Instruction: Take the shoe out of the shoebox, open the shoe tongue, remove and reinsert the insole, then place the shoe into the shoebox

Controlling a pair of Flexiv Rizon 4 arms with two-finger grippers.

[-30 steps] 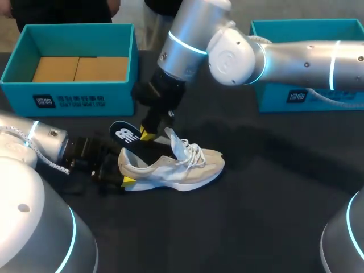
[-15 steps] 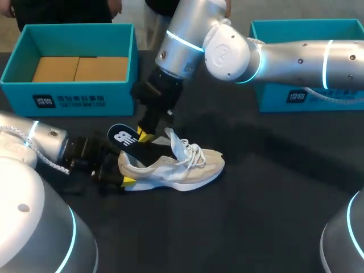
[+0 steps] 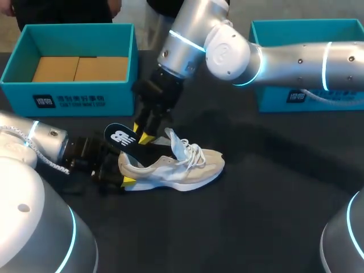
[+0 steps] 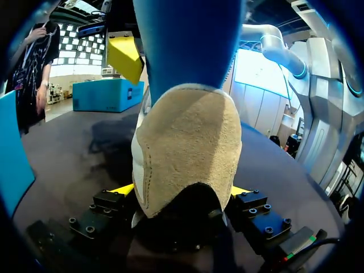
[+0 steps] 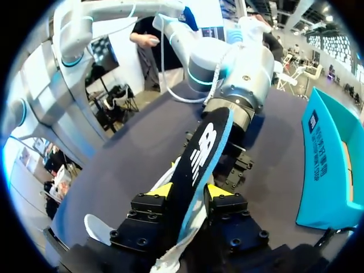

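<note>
Heel of the beige-and-white lace-up sneaker is clamped in the left end effector, one yellow tip on each side, low by the sole. Sneaker stands upright on its sole on the black desk, toe pointing toward the right arm's side, white tongue pulled up, laces loose.

Just behind the sneaker's opening, the right end effector comes down from above, closed on the black insole with blue underside and gripping it from both sides. Insole is tilted: heel end up in the air above the sneaker's heel, other end running down toward the opening. Can't tell how far in it goes.

Far left: teal cardboard shoebox, open, brown cardboard liner inside. Far right, behind the right arm: second teal box.
</note>
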